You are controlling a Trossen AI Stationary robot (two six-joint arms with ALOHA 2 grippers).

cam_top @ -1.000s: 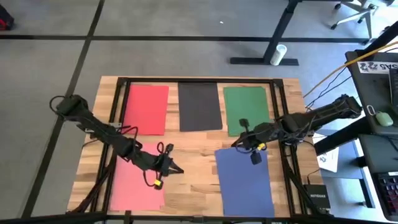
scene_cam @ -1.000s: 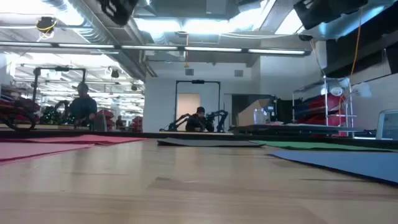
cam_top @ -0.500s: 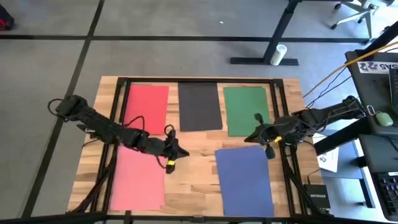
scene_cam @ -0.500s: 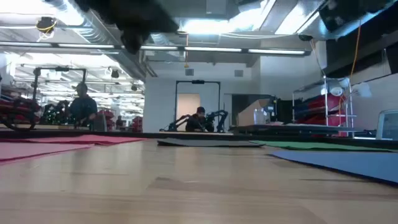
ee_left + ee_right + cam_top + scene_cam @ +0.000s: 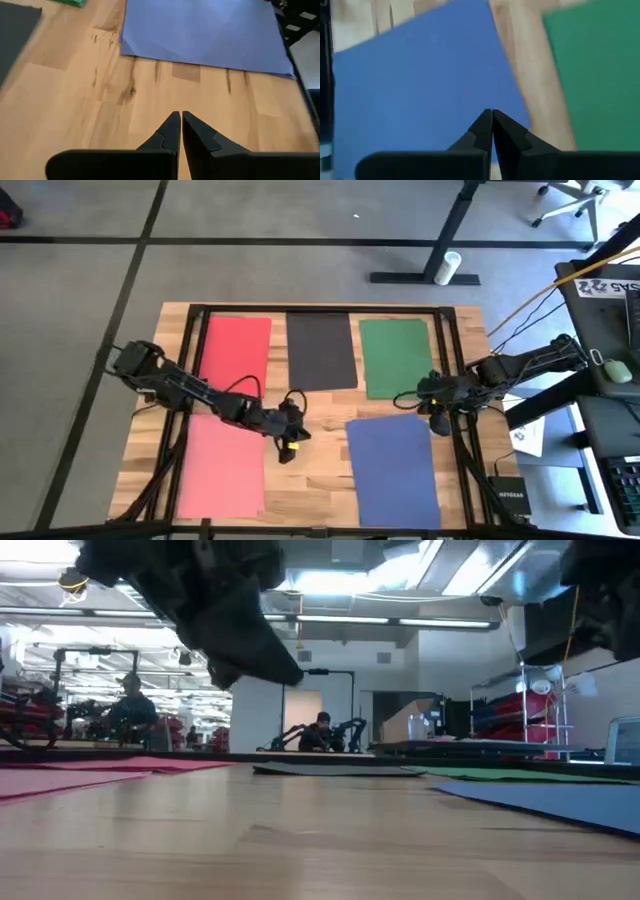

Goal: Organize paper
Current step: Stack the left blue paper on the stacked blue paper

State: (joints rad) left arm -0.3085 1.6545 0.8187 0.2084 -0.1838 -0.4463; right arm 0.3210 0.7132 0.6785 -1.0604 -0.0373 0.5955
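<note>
Here both sets of jaws are pressed together on nothing: the left gripper [image 5: 290, 442] hangs at table centre, the right gripper [image 5: 436, 413] at three o'clock. Toward five o'clock lies the blue sheet [image 5: 392, 468], probably light, limp and slippery; an edge looks the likeliest place to pinch.

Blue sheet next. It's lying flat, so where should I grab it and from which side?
Judging from the high view, take the blue sheet at its corner nearest the table's middle, coming in from the bare wood beside it. It lies flat with no raised edge, and the left gripper, shut, hangs over that wood; the right gripper is at its far corner.
</note>
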